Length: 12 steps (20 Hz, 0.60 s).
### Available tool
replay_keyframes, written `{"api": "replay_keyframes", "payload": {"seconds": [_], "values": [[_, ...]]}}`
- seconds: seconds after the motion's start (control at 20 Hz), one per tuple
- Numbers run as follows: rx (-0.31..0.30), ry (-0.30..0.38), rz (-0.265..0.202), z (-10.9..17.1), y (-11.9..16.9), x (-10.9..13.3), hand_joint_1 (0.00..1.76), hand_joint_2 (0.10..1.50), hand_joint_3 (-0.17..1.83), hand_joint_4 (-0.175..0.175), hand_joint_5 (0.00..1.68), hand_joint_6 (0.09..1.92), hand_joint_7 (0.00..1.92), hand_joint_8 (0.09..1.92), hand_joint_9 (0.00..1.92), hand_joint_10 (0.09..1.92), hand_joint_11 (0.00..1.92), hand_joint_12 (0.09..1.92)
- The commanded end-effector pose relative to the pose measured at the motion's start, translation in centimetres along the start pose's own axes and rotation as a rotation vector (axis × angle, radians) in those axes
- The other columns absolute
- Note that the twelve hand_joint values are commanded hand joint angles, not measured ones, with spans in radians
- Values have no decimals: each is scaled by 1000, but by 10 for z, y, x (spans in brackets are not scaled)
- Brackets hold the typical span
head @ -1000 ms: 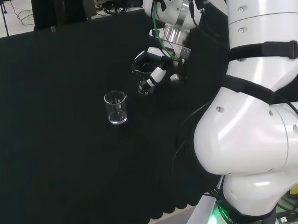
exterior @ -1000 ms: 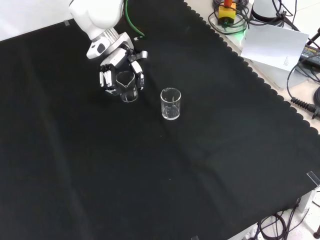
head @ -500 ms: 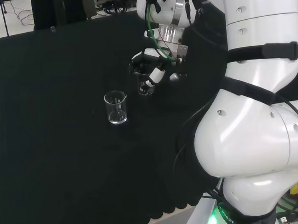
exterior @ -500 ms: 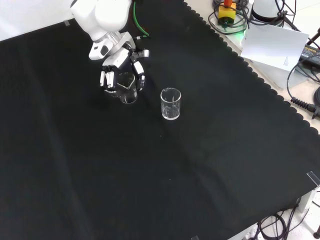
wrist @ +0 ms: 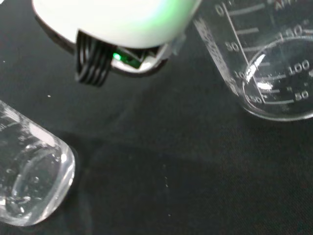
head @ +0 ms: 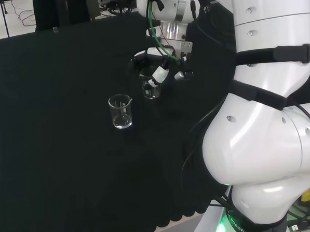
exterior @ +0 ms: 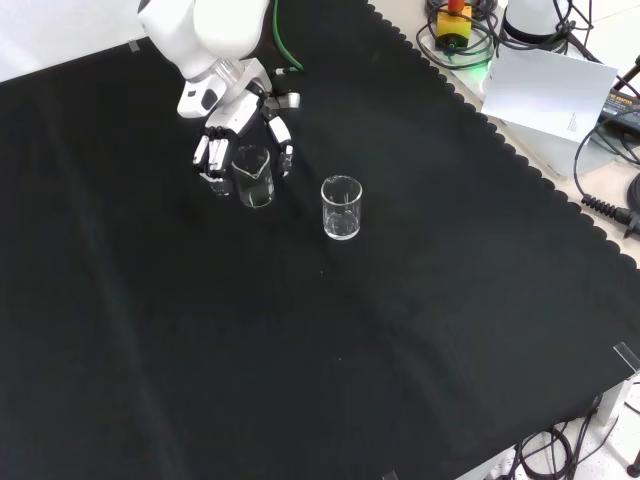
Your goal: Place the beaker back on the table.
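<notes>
A bench draped in black cloth [exterior: 420,300] with a scalloped edge carries 2 clear glass beakers, both upright. In the front view, one beaker [exterior: 341,208] stands near the middle, and the other beaker [exterior: 253,176] stands near it, to its left and slightly farther.

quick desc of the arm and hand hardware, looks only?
Glossy white arm of rounded links, with black bands round the upper links and a ribbed silver wrist collar. A green cable loops down past the wrist. The hand is black-framed with white-shelled fingers. A green light glows at the base.
</notes>
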<state>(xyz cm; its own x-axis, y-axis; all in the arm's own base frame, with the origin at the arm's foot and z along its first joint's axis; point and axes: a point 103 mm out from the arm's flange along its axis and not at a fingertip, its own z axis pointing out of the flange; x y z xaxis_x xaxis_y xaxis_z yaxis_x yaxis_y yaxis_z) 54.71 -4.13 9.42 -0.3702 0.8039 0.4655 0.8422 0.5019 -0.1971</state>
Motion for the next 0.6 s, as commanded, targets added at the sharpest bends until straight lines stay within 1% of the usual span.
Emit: {"api": "replay_keyframes", "payload": {"seconds": [0.05,0.15,0.2,0.35,0.6], "values": [[-52,-19,20,-38,-21,29,984,476,589,-51,382,330,257,711,681,87,172,1383],[-68,-29,29,-47,-29,36,981,480,582,-51,394,301,258,709,680,87,171,1382],[-79,-27,43,-55,-37,42,975,485,583,-52,395,293,259,709,683,87,172,1382],[-117,-16,66,-69,-55,49,955,500,588,-55,391,281,262,710,689,87,175,1383],[-150,-38,120,-82,-87,58,937,512,591,-56,388,268,263,710,692,87,181,1386]]}}
